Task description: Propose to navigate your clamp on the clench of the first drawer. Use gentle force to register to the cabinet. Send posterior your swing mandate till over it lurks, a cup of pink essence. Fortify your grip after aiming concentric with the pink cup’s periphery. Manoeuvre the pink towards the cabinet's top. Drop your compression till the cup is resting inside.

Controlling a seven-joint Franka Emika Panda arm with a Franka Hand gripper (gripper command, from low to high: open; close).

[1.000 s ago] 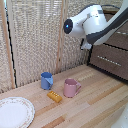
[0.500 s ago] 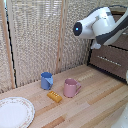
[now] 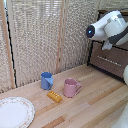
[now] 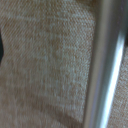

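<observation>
Early on — arm (image 3: 107,27) up by the cabinet (image 3: 112,57), fingers unseen, grip impossible to tell; pink cup (image 3: 71,87) untouched on the bench (image 3: 95,102) beside the blue mug (image 3: 46,80) — pick and placement left.

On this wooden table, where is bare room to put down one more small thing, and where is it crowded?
Bare wood lies between the pink mug and the dark cabinet, toward the exterior view's right, and along the near edge right of the plate. It is crowded around the blue mug, the small orange block and the pink mug, which sit close together.
</observation>
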